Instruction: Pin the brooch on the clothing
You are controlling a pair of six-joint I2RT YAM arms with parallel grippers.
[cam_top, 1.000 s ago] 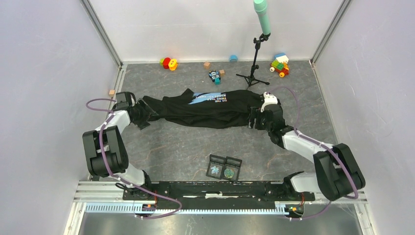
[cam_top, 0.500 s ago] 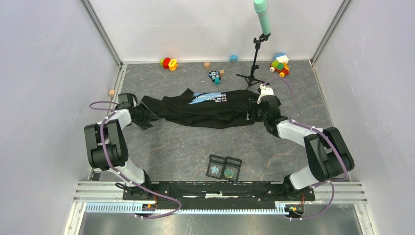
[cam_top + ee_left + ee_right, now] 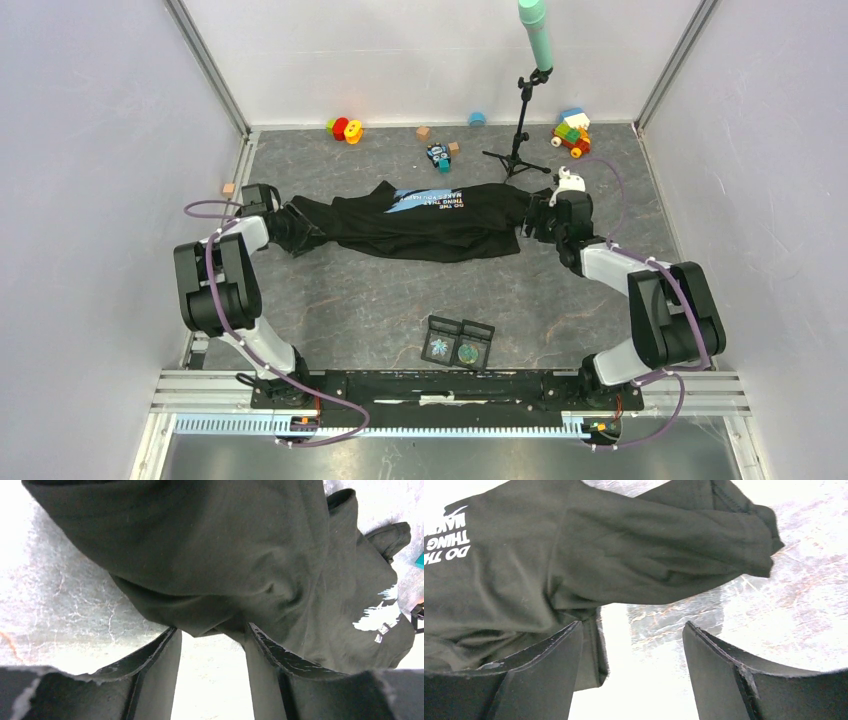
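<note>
— Across the middle of the top view, is that the clothing?

— Yes. The black T-shirt (image 3: 430, 225) lies bunched in a long band on the grey worktop (image 3: 380, 290), white lettering showing near the upper centre. It is not spread flat, which I judge is why both arms are at its ends and not at the brooch.

— And the brooch?

— Lower centre, well apart from the shirt, are two small black cases (image 3: 460, 343) side by side, each with an ornament inside. I take one ornament for the brooch; which one, I cannot tell. Nothing touches them.

— The left fingers?

— The left fingers (image 3: 160, 650) are at the left end of the shirt, parted, with bare worktop showing in the gap. A fold of black cloth dips to just between their tips but is not pinched.

— The right fingers?

— The right fingers (image 3: 709, 645) are spread wider, at the right end. A hem runs along the inside of the finger at the left of that view; the other is over bare worktop. They are released, grasping nothing.

— How far along, then?

— Early, by my reckoning. The shirt wants smoothing so a flat patch can take the pin. Loose folds could slip from a shallow pinch, so a deeper bite seems wise.
</note>
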